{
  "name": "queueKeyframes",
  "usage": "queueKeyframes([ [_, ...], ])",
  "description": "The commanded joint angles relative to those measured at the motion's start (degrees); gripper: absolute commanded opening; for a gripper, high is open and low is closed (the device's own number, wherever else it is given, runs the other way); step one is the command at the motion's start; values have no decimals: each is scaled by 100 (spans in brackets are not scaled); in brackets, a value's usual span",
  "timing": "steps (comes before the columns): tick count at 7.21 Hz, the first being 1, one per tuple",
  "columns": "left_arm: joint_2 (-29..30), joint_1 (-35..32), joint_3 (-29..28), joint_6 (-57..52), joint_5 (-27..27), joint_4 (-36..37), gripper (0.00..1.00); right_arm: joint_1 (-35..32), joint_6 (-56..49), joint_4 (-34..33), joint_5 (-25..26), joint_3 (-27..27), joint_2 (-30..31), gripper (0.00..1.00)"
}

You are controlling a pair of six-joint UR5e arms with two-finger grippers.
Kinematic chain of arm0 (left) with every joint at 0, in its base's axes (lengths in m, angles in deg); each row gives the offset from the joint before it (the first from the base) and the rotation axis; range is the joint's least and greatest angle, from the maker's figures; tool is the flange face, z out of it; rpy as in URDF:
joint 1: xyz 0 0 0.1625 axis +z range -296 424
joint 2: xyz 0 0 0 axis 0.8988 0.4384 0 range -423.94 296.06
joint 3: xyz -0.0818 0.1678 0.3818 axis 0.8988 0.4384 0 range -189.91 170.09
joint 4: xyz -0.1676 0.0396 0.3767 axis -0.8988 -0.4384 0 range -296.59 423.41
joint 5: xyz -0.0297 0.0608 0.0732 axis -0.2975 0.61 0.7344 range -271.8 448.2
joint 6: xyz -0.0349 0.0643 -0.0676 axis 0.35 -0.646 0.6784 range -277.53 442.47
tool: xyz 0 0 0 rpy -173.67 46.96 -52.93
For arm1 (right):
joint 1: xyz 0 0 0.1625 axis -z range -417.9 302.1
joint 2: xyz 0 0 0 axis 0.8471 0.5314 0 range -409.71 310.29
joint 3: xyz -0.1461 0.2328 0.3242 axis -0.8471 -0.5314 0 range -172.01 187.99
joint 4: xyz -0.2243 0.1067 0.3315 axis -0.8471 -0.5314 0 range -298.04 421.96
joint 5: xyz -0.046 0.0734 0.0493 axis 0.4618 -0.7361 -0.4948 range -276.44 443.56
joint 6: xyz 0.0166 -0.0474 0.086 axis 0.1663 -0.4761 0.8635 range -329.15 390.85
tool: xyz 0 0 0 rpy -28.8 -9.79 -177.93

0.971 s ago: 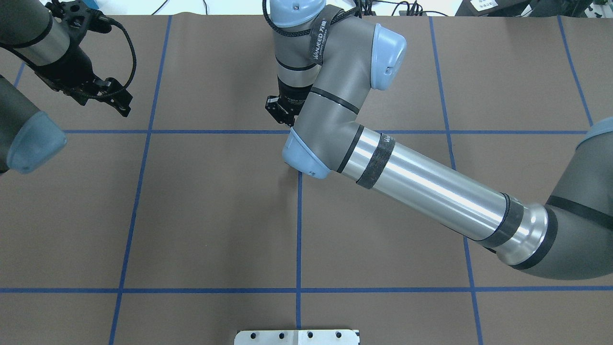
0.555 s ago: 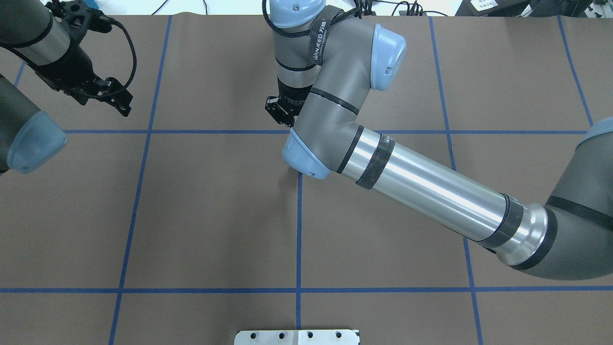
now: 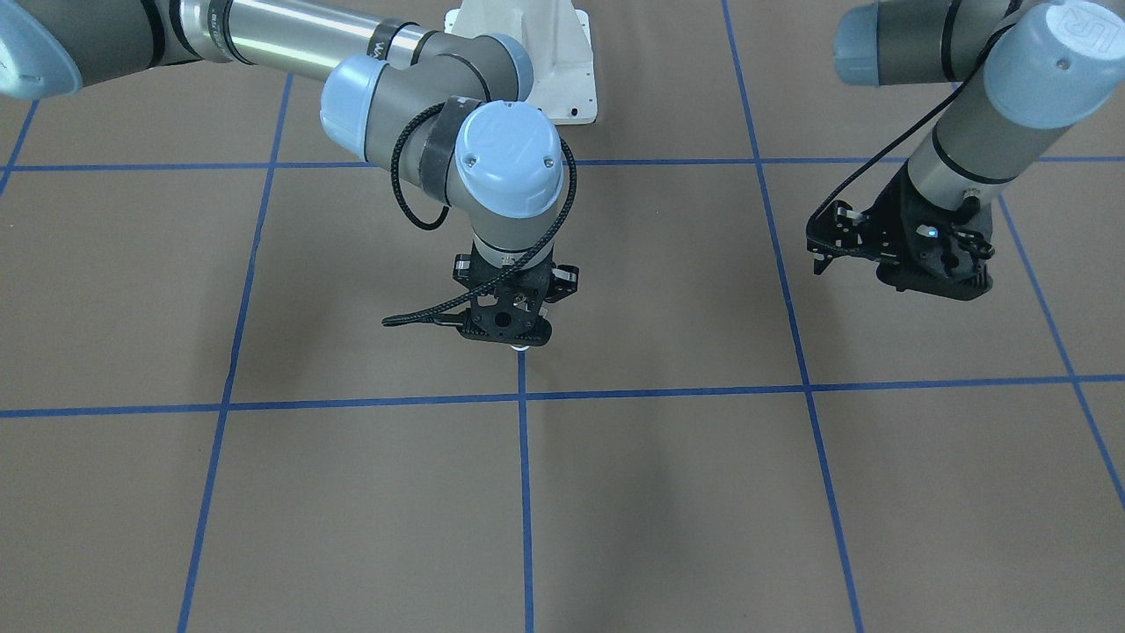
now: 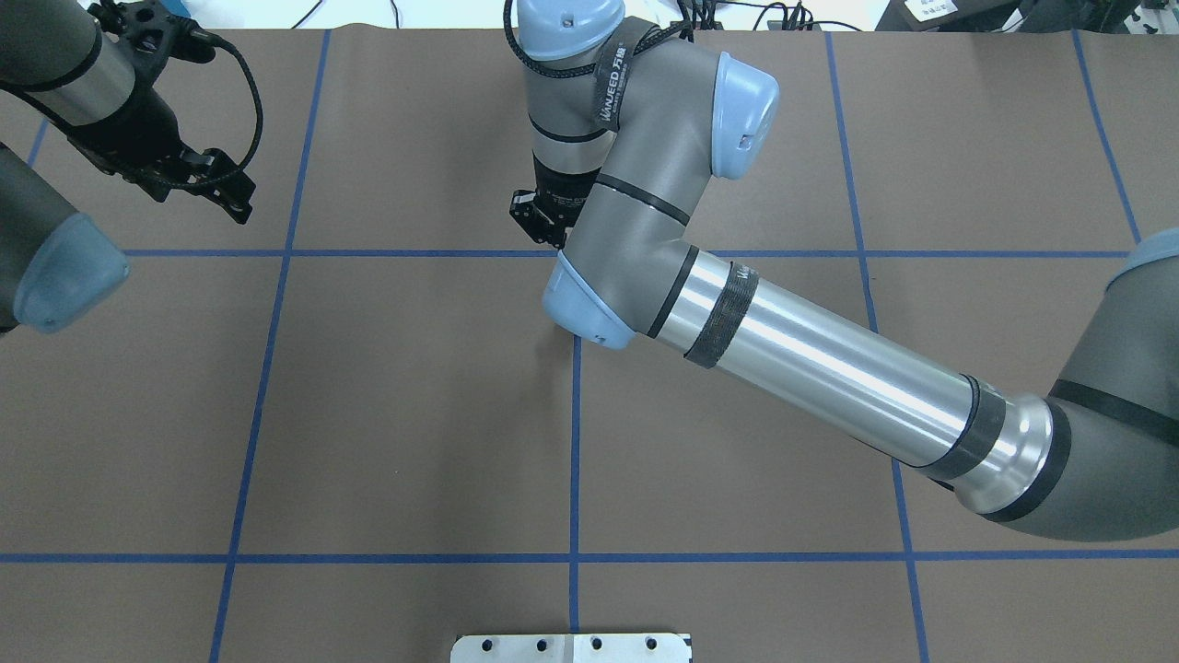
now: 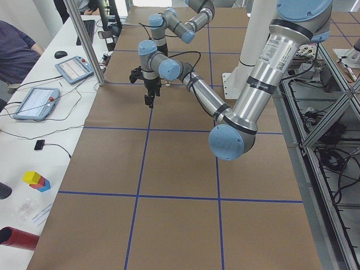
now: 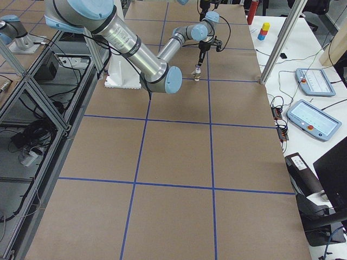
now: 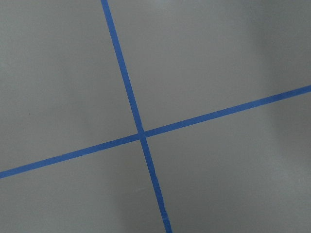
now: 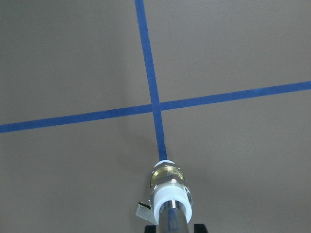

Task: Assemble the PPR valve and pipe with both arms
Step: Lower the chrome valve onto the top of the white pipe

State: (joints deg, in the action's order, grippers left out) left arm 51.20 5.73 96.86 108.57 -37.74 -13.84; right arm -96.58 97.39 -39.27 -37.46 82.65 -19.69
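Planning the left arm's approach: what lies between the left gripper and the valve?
Front-facing view: only bare brown mat and one blue tape line between left gripper and PPR valve.

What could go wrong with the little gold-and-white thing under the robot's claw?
The brass-and-white PPR valve sits on the end of the short shiny silver metal pipe, which the right gripper seems to pinch. If that joint is loose, the valve could slip off and roll on the brown table. The left gripper is far away, so it couldn't steady it.
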Motion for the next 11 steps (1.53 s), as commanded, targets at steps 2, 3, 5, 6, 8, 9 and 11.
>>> queueKeyframes([
  [2,0,0,-24,0,0,0,100,1,-1,85,9,-5,39,0],
  [3,0,0,-33,0,0,0,100,1,17,208,9,-13,74,0],
  [5,9,0,-59,-9,0,0,100,18,17,209,9,-5,92,0],
  [6,17,0,-103,-9,0,-9,100,18,17,209,9,4,66,0],
  [8,18,0,-121,-18,0,-9,100,18,17,209,0,30,66,0],
  [9,18,0,-129,-9,0,-9,100,18,17,209,-9,56,74,0],
  [11,53,0,-156,-9,0,-9,100,18,17,209,-9,92,75,0],
])
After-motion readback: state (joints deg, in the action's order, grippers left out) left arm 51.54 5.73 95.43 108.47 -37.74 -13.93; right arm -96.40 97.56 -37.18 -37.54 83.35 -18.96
